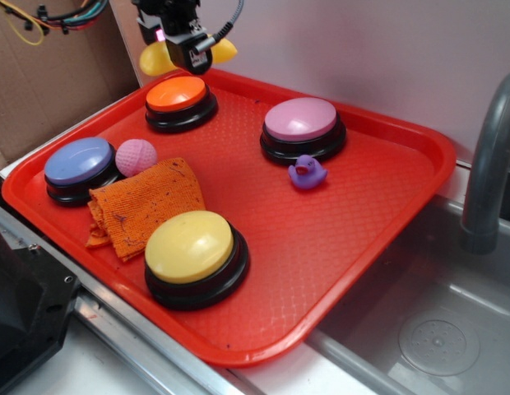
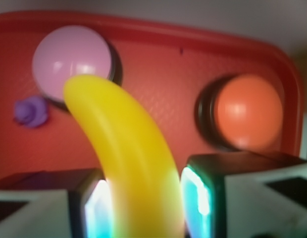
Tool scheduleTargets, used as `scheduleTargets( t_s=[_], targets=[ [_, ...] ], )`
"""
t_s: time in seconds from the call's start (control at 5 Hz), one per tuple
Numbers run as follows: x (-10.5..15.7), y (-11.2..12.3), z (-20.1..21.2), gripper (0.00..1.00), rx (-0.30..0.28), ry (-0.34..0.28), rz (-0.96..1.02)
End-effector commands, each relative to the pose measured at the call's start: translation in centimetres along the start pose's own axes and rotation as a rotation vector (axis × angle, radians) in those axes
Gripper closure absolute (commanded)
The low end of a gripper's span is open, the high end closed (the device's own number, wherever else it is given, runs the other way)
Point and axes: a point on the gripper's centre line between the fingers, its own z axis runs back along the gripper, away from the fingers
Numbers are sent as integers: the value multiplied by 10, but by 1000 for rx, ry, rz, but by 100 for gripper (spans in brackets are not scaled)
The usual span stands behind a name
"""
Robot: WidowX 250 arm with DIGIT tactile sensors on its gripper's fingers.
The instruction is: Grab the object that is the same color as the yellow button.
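In the exterior view, the claw is hanging raised above the red tray, gripping the toy banana; the yellow button is sitting well below it, toward the tray's near edge. In the wrist view, both fingers are pressing the banana's sides, with the orange button and pink button lying beyond.

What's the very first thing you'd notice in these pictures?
A bright yellow toy banana pinched in the gripper, lifted above the far corner of the big red tray. On the tray sit four fat round buttons; the yellow button at the near edge matches the banana. A tiny purple duck stands by the pink button.
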Motion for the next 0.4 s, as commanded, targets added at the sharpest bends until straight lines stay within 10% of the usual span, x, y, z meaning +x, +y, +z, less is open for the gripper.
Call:
scheduleTargets(
  t_s=[0.0,0.2],
  targets=[
    [-6,-43,23,100,-50,15,24],
    [-6,-36,19,100,12,56,82]
  ],
)
